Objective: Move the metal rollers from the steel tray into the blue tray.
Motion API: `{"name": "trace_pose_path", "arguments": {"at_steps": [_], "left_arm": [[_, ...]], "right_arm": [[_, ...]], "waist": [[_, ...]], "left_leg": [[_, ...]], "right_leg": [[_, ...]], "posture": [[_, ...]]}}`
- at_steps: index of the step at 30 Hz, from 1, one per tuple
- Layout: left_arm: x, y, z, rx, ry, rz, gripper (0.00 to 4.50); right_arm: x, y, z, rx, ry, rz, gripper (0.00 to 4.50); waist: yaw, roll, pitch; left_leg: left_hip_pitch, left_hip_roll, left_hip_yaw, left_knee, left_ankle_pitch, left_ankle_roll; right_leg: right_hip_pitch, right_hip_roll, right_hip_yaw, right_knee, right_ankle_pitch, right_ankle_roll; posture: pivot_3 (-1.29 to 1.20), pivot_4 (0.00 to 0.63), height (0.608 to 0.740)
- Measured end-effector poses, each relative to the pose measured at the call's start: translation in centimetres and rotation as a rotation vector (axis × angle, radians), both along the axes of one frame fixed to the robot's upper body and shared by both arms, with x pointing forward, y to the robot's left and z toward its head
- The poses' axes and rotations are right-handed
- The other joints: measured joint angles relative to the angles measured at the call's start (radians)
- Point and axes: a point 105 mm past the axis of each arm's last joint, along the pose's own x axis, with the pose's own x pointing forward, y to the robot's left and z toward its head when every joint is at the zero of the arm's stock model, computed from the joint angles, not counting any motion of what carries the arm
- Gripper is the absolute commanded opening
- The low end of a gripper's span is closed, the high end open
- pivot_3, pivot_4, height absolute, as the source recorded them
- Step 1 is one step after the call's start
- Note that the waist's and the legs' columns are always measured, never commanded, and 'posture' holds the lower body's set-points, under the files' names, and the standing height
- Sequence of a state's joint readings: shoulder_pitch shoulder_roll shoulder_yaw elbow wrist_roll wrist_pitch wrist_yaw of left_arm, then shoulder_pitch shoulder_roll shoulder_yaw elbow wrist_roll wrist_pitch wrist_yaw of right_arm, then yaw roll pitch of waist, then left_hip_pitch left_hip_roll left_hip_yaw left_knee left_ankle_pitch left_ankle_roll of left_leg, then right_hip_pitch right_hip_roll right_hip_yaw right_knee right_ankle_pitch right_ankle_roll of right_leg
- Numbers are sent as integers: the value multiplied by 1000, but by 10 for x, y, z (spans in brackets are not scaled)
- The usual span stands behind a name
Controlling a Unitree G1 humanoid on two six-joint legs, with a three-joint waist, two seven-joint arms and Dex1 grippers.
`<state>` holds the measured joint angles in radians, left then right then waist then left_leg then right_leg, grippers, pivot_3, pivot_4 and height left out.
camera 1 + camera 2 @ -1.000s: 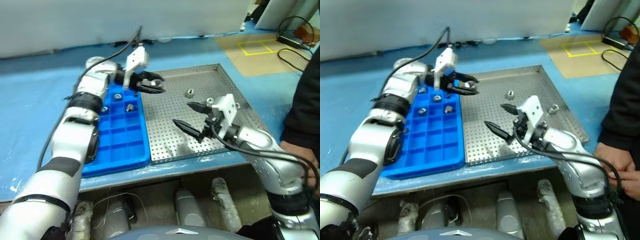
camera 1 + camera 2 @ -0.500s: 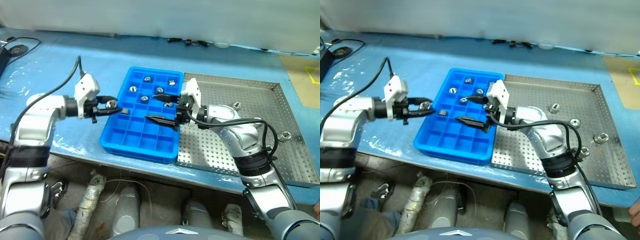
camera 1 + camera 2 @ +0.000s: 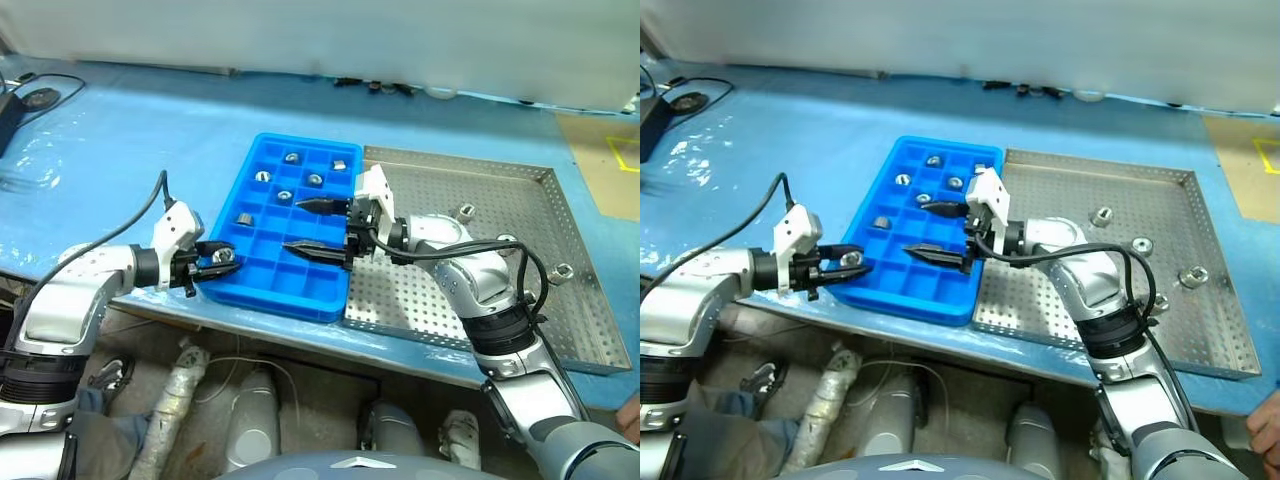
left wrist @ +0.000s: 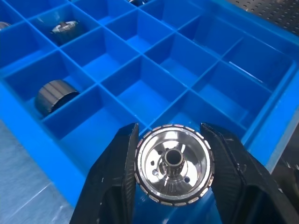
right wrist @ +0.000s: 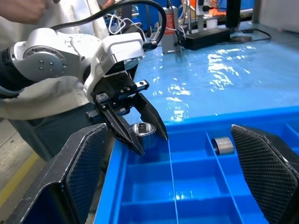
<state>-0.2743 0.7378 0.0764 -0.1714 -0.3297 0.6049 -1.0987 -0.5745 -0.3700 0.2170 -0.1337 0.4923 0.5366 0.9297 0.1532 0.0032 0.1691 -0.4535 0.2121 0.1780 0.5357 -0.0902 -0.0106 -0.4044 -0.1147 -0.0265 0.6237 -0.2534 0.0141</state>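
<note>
The blue tray (image 3: 285, 298) lies left of the steel tray (image 3: 505, 190), touching it. Several metal rollers (image 3: 314, 180) sit in the blue tray's far compartments. Three more metal rollers (image 3: 1102, 215) lie on the steel tray's right half. My left gripper (image 3: 215, 262) is shut on one shiny roller (image 4: 174, 163) and holds it over the blue tray's near-left corner. My right gripper (image 3: 295, 226) hangs open over the middle of the blue tray, pointing left, with nothing between its fingers (image 5: 88, 163). From the right wrist I see the left gripper (image 5: 138, 133) with its roller (image 5: 142, 132).
Both trays rest on a blue-covered table. Black cables (image 3: 30, 95) lie at the far left and small parts (image 3: 385, 85) along the back edge. A person's hand (image 3: 1265, 425) shows at the lower right corner.
The view has swung to the left. My left gripper, still holding the roller, has drawn back and down to the blue tray's near-left corner. The right gripper has come over the blue tray, still open.
</note>
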Motion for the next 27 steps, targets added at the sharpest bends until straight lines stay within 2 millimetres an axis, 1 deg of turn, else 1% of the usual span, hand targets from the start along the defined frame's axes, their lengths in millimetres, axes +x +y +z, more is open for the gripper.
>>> {"name": "trace_pose_path", "arguments": {"at_steps": [3, 5, 7, 11, 12, 17, 19, 21, 23, 26, 27], "left_arm": [[2, 0, -4, 0, 10, -1, 1733], [3, -2, -5, 1, 17, -9, 2447], [6, 0, -5, 0, 12, -3, 2936], [8, 7, -3, 13, 7, 8, 4208], [8, 8, -2, 13, 5, 4, 4461], [8, 13, 1, 19, -4, 12, 4461], [10, 15, 2, 18, -11, 18, 4461], [15, 14, 7, 11, -27, 22, 4461], [21, 7, 19, -5, -67, 7, 4461], [33, -18, 45, -75, -137, -67, 4461], [35, -22, 49, -88, -144, -78, 4461]], "right_arm": [[1, -2, -2, -6, 9, -22, 4500], [0, -5, -4, -11, 11, -33, 4500], [0, -4, -3, -9, 9, -40, 4500], [-2, -5, -5, -5, 10, -52, 4500], [-1, -5, -6, -5, 13, -57, 4500], [-1, -5, -7, -5, 16, -66, 4500], [-1, -6, -7, -6, 17, -67, 4500], [-1, -6, -8, -7, 17, -70, 4500], [0, -7, -9, -9, 17, -76, 4500], [3, -10, -8, -9, 5, -116, 4500], [3, -11, -6, -6, 0, -125, 4500]], "waist": [[-3, 0, 0], [-4, 0, 0], [-4, 0, 0], [-4, 0, 0], [-4, 0, 0], [-5, 0, 0], [-4, 0, 0], [-3, 0, 0], [-2, 0, 0], [-5, 0, 0], [-6, 0, 0]], "left_leg": [[0, 8, -1, 0, 2, -4], [0, 9, -1, -1, 3, -5], [1, 9, -1, -1, 3, -5], [1, 9, -1, 0, 3, -6], [2, 9, -1, 0, 4, -6], [6, 9, -1, 0, 4, -7], [7, 9, -1, 0, 4, -7], [7, 9, -1, 0, 4, -7], [7, 9, -1, 0, 5, -8], [7, 8, -1, 2, 6, -10], [7, 8, 0, 2, 6, -10]], "right_leg": [[-1, 8, 0, 1, 0, -1], [-1, 9, 0, 1, 0, -1], [-1, 9, 0, 1, -1, -2], [-1, 8, 0, 1, -1, -3], [0, 8, 0, 1, -1, -3], [2, 8, 1, 3, 0, -5], [3, 8, 1, 3, 0, -5], [3, 8, 1, 4, 0, -5], [3, 8, 1, 5, 0, -5], [3, 7, 2, 8, 0, -5], [3, 7, 2, 9, 0, -5]], "posture": [[140, 150, 740], [122, 150, 740], [115, 150, 740], [109, 150, 740], [106, 150, 740], [98, 150, 740], [88, 150, 740], [69, 150, 740], [54, 150, 740], [-3, 150, 740], [-41, 150, 740]]}}
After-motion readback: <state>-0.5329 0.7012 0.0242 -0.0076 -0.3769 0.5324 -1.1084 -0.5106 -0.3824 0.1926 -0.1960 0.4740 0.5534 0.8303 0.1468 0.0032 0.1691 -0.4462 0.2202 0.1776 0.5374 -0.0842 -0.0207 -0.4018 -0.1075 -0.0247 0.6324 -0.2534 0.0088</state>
